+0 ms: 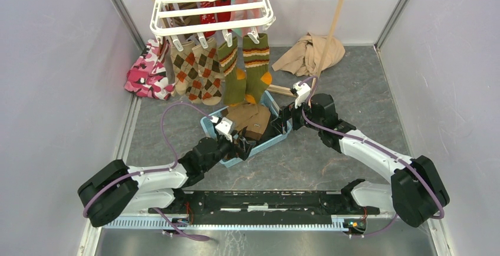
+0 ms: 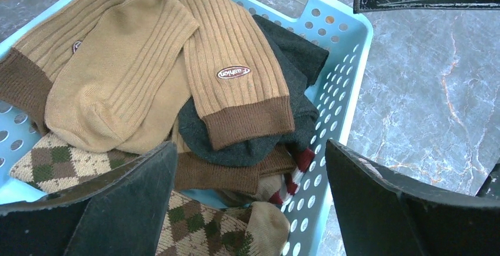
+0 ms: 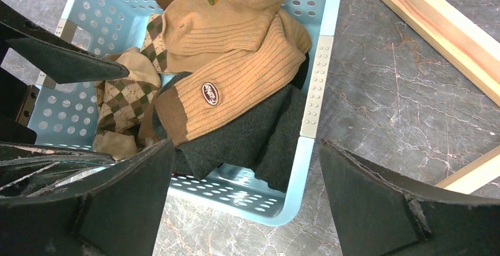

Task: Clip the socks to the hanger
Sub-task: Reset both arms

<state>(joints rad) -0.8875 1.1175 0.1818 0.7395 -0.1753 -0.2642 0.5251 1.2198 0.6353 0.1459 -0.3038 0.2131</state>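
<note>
- Grey marbled tabletop (image 1: 365, 85), pale walls (image 1: 59, 61) on each side.
- White plastic rectangular hanger (image 1: 209, 5) at the far side, long axis left-right; clipped argyle and olive socks (image 1: 203, 70) dangle cuffs up.
- Tan ribbed socks (image 2: 236, 61) heaped in light-blue perforated basket (image 2: 348, 61).
- Left gripper (image 2: 250, 206) and right gripper (image 3: 244, 203) over it, jaws wide, empty.

Basket (image 1: 268, 143): light blue plastic with perforated walls, at the table's middle, set at an angle.
Camouflage garment (image 1: 147, 73): pink, white and dark, crumpled at the far left against the wall.
Beige cloth (image 1: 306, 55): bunched up at the far right, at the foot of the pole.
Wooden pole (image 1: 336, 23): thin and pale, leaning up from the beige cloth.
Table (image 1: 359, 91): grey, marbled.
</note>
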